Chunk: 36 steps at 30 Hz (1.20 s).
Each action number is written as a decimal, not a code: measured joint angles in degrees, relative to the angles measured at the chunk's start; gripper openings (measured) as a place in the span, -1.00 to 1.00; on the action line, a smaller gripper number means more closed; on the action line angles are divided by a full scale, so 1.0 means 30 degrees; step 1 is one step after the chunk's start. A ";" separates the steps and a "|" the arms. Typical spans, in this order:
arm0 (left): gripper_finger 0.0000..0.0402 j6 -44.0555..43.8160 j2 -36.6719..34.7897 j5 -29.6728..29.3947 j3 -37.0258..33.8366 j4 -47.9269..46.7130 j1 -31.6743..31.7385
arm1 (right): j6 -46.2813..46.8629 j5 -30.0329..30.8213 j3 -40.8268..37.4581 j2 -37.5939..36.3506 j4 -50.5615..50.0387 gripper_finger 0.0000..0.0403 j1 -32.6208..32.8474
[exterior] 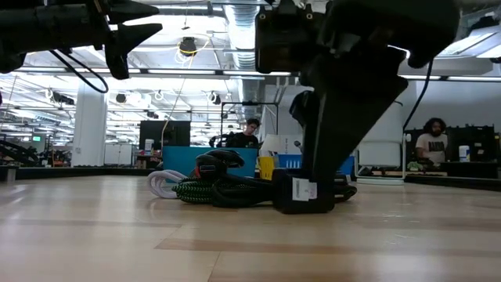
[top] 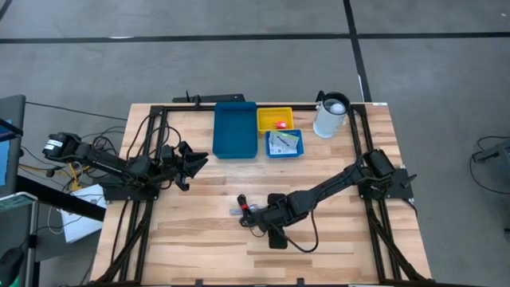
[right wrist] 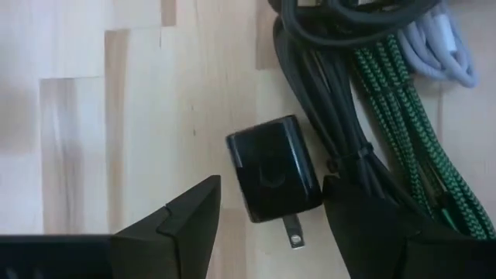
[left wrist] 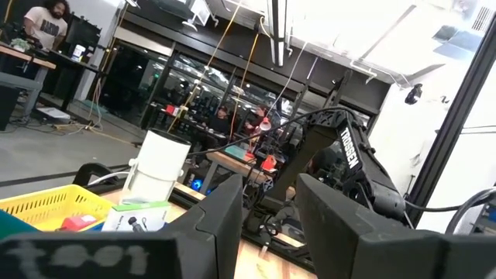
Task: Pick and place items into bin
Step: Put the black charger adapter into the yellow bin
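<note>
Pale wood planks make up the table (top: 335, 247), framed by black rails, with both dark arms over it. At its far edge sit a large blue bin (top: 235, 130), a yellow bin (top: 275, 119) holding a small red piece too small to make out, and a small blue bin (top: 284, 143) holding a white card whose print cannot be read. A white jug (top: 331, 116) stands just beside them, its base cut off in the left wrist view. The right gripper (right wrist: 267, 209) is down at the table's middle, fingers spread wide on either side of a small black plug-in charger (right wrist: 273, 169) that lies flat on the wood with a metal prong showing; neither finger clearly touches it. Just beside the charger lies the cable bundle (exterior: 215, 188): black, braided green (right wrist: 403, 108) and white coils (exterior: 163, 184), partly hidden under the gripper from above and cut off at the frame edge in the wrist view. A white label on the charger, seen from table height, is too small to read. The left gripper (top: 191, 163) hangs above the table's left side, fingers partly apart and holding nothing. The right arm's side, seen past it, reads "TROSSEN". People sit in the room behind, blurred.
</note>
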 joint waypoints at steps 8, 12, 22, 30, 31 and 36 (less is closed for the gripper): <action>-0.44 0.0000 -0.0006 0.0000 0.0000 0.0000 0.0000 | -0.0008 -0.0119 0.0000 0.0000 0.0050 0.10 0.0108; -0.44 0.0000 -0.0006 -0.0003 0.0000 -0.0003 0.0000 | -0.0117 -0.0495 0.0000 0.0000 0.0340 0.10 0.0098; -0.44 0.0000 -0.0006 -0.0005 0.0000 -0.0003 -0.0003 | -0.0517 -0.0510 0.0000 0.0000 0.0575 0.10 0.0101; -0.44 -0.0003 -0.0006 -0.0007 0.0000 -0.0004 -0.0004 | -0.0736 -0.0526 -0.0097 -0.0004 0.1158 0.10 0.0101; -0.44 -0.0016 -0.0006 -0.0007 0.0000 -0.0001 -0.0007 | -0.0732 -0.0623 -0.0270 -0.0007 0.1471 0.10 0.0101; -0.44 -0.0058 -0.0006 -0.0007 0.0000 -0.0007 -0.0002 | -0.0678 -0.1390 -0.0993 -0.0007 0.2690 0.06 0.0089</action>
